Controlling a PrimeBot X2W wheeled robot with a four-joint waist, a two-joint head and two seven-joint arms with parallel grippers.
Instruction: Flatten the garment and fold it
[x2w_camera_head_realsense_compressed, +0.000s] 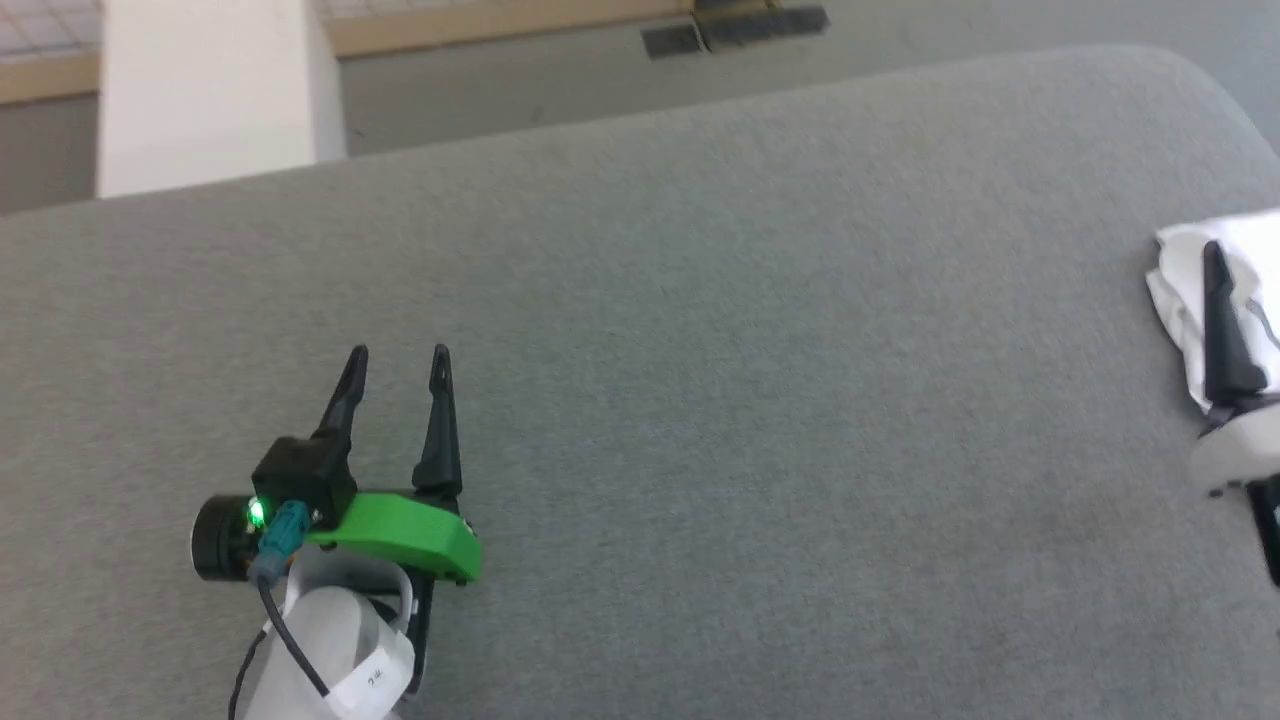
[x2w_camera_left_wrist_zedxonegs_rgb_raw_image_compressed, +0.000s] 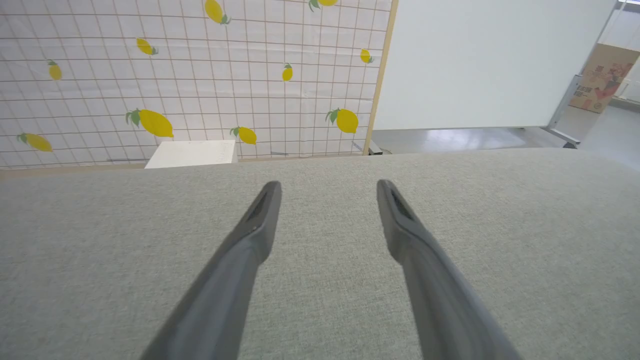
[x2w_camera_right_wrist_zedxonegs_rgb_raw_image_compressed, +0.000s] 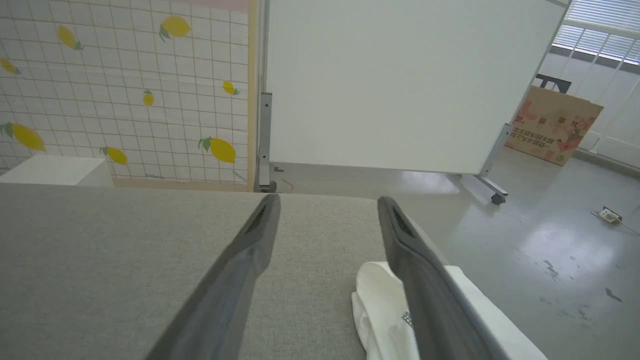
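Observation:
The garment (x2w_camera_head_realsense_compressed: 1178, 285) is a bunched white heap at the right edge of the grey padded surface (x2w_camera_head_realsense_compressed: 700, 350). In the right wrist view the garment (x2w_camera_right_wrist_zedxonegs_rgb_raw_image_compressed: 380, 305) lies under and beside the right-hand finger, near the surface's right rim. My right gripper (x2w_camera_right_wrist_zedxonegs_rgb_raw_image_compressed: 328, 199) is open well above it, with nothing between its jaws. One of its dark fingers (x2w_camera_head_realsense_compressed: 1222, 330) crosses the cloth in the head view. My left gripper (x2w_camera_head_realsense_compressed: 399, 352) stands open over bare grey fabric at the lower left, far from the garment. The left wrist view shows the left gripper (x2w_camera_left_wrist_zedxonegs_rgb_raw_image_compressed: 328, 186) empty.
A rigid white box (x2w_camera_head_realsense_compressed: 205, 90) stands behind the surface's far left edge. Beyond it hangs a lemon-print grid backdrop (x2w_camera_left_wrist_zedxonegs_rgb_raw_image_compressed: 200, 75). A white rolling panel (x2w_camera_right_wrist_zedxonegs_rgb_raw_image_compressed: 400, 85) and a cardboard box (x2w_camera_right_wrist_zedxonegs_rgb_raw_image_compressed: 552, 125) stand on the shiny floor to the right.

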